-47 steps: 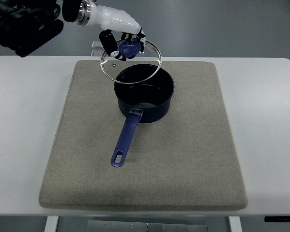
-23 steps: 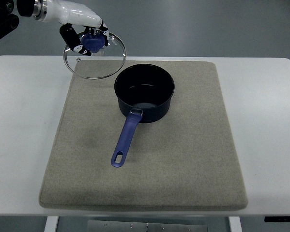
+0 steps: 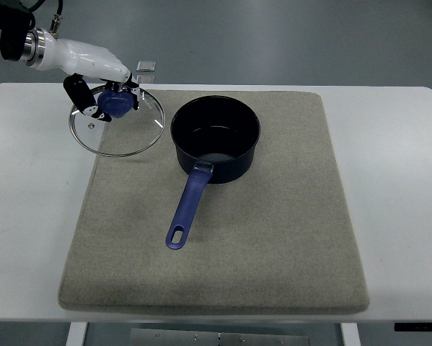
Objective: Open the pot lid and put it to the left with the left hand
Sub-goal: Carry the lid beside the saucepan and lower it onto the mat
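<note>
Gripping: left hand [image 3: 104, 90] has its fingers curled around the blue knob [image 3: 116, 103] of the glass lid [image 3: 117, 121].
Lid: off the pot, left of it, over the left edge of the grey mat [image 3: 273, 231] and the white table [image 3: 28, 216]; whether it hangs in the air or rests on the mat is hard to tell from above.
Pot [image 3: 216, 138]: dark, uncovered, upright on the mat's far middle, just beside the lid's rim.
Pot handle [image 3: 187, 209]: blue, pointing toward the near-left.
Left arm: enters from the upper left corner.
</note>
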Controlling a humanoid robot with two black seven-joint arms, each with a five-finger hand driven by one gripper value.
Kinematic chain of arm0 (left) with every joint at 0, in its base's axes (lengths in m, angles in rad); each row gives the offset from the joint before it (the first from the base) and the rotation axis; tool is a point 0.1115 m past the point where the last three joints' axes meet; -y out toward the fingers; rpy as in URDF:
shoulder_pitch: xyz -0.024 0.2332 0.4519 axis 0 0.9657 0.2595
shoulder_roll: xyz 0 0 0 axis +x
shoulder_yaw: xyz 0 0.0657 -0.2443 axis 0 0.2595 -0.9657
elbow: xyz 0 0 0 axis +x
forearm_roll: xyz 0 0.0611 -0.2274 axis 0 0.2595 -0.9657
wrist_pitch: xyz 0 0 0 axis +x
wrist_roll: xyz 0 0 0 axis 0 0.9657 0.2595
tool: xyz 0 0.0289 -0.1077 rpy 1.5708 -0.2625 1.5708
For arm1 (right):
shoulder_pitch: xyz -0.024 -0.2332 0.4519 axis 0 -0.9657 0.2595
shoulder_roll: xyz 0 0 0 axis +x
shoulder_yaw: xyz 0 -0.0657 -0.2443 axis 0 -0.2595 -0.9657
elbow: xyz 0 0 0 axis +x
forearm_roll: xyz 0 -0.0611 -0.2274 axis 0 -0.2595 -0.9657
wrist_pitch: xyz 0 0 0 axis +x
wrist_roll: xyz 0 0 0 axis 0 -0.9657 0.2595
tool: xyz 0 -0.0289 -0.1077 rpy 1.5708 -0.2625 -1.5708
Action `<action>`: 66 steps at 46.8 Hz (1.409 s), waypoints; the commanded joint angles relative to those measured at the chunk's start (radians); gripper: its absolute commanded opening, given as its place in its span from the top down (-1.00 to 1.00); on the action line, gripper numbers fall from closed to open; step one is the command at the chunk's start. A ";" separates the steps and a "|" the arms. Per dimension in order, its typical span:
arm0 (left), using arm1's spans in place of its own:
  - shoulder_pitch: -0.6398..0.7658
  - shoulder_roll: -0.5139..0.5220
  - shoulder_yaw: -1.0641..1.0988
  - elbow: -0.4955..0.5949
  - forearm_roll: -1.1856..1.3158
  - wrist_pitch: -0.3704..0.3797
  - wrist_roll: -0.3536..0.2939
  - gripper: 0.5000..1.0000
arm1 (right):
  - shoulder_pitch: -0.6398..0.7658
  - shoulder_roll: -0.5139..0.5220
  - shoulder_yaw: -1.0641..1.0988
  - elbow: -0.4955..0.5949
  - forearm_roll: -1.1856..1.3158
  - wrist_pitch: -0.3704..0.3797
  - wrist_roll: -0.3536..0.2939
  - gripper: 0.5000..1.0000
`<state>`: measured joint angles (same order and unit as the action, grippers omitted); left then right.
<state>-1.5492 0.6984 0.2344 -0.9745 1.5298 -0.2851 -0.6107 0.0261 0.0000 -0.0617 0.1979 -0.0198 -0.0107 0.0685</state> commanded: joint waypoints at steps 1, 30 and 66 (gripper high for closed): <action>0.040 0.000 -0.001 -0.013 -0.005 0.007 0.000 1.00 | 0.000 0.000 0.000 0.000 0.000 0.000 -0.001 -0.67; 0.135 0.001 -0.007 -0.010 -0.077 0.172 0.000 1.00 | 0.000 0.000 0.000 0.000 0.000 0.000 0.000 -0.67; 0.227 0.001 -0.012 0.004 -0.085 0.210 0.000 1.00 | 0.000 0.000 0.000 0.000 0.000 0.000 0.001 -0.67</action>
<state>-1.3280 0.6996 0.2223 -0.9727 1.4464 -0.0783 -0.6109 0.0261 0.0000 -0.0622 0.1980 -0.0197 -0.0107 0.0682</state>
